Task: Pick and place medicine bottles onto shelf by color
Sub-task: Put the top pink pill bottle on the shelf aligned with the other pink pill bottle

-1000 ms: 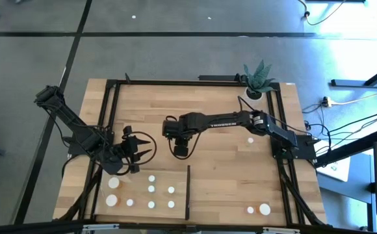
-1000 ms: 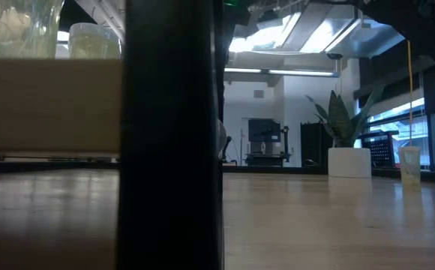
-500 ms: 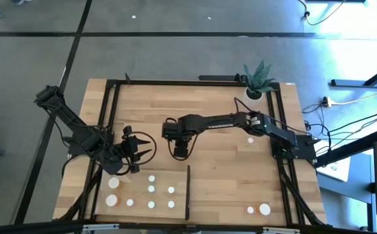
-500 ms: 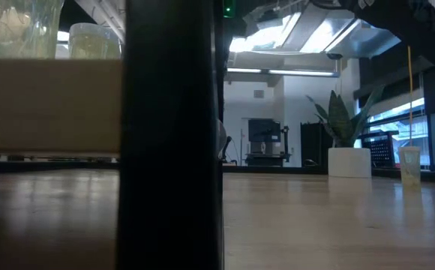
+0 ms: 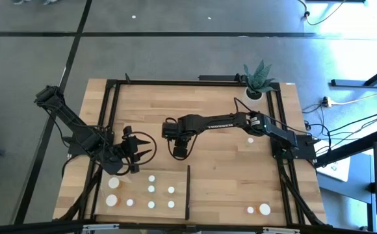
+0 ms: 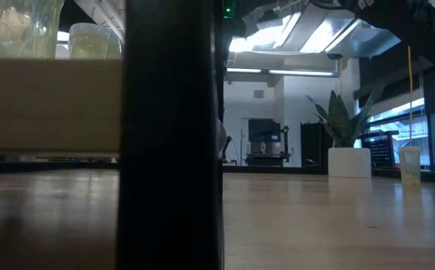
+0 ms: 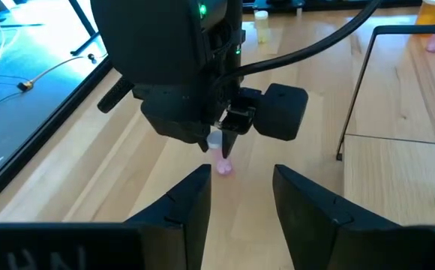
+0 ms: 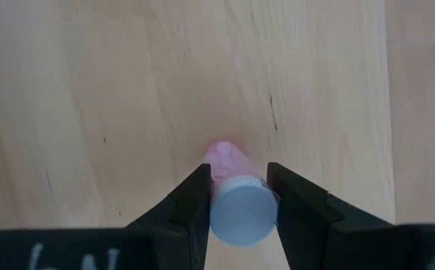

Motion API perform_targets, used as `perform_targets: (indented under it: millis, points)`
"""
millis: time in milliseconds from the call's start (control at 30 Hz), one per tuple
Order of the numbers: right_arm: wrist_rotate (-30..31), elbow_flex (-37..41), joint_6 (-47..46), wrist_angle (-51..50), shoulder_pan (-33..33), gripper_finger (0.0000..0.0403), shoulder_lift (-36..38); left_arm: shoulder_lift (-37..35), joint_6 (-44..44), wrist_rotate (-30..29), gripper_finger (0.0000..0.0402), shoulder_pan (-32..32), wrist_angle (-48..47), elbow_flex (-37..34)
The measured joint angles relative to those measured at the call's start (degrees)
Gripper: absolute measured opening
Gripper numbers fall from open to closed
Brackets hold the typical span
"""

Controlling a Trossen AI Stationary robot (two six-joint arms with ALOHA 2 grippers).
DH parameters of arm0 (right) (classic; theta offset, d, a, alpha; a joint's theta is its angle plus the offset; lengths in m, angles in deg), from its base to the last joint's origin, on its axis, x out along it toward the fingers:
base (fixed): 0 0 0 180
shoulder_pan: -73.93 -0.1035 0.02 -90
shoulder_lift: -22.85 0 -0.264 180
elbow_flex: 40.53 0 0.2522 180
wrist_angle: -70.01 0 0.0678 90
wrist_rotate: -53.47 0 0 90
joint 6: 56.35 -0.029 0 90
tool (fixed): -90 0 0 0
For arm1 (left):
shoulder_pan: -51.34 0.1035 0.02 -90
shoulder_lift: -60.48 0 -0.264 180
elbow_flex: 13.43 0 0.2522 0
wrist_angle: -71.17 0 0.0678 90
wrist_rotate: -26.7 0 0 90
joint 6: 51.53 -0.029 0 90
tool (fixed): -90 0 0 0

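Right gripper over mid-table, just beyond the shelf's black strip, pointing straight down. Fingers closed on a pink bottle just under its white cap, one on each side; bottle upright, body hanging toward the bare wood below. Seen from the left wrist, same bottle pinched at the fingertips, its base at or just above the tabletop; contact not clear.

Left gripper parked near the table's left rail, beside the shelf's far corner, aimed toward the right gripper. Fingers part-open with a clear gap, nothing between them.

Shelf at the near left of the table, carrying about eight white-capped bottles, two of them larger at its left end. Three more bottles on the right half of the table: two near the front edge, one beside the right arm.

Potted plant at the far right corner.

Low view partly blocked by a dark upright; green-tinted bottles visible above a pale board.
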Motion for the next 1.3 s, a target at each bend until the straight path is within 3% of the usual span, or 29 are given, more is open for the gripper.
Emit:
perform_targets:
  millis: [167, 567, 1067, 1300]
  points:
    - [-0.1, 0.0, 0.0, 0.1, 0.0, 0.0134, 0.0, 0.0, 0.0, 0.1, 0.0136, 0.0, -0.1, 0.0]
    - [-1.5, 0.0, -0.4, 0.6, 0.2, 0.0213, 0.0, 0.0, 0.0, 0.1, 0.0136, 0.0, -0.2, 0.0]
    - [-0.9, 0.0, -0.2, -4.3, 0.2, 0.0215, 3.1, 0.0, 0.3, 0.1, 0.0135, 0.0, -0.2, 0.0]
    - [5.8, 0.0, -0.8, -6.4, -0.4, 0.0214, 6.7, 0.0, 1.3, 0.1, 0.0135, 0.0, -0.3, 0.0]
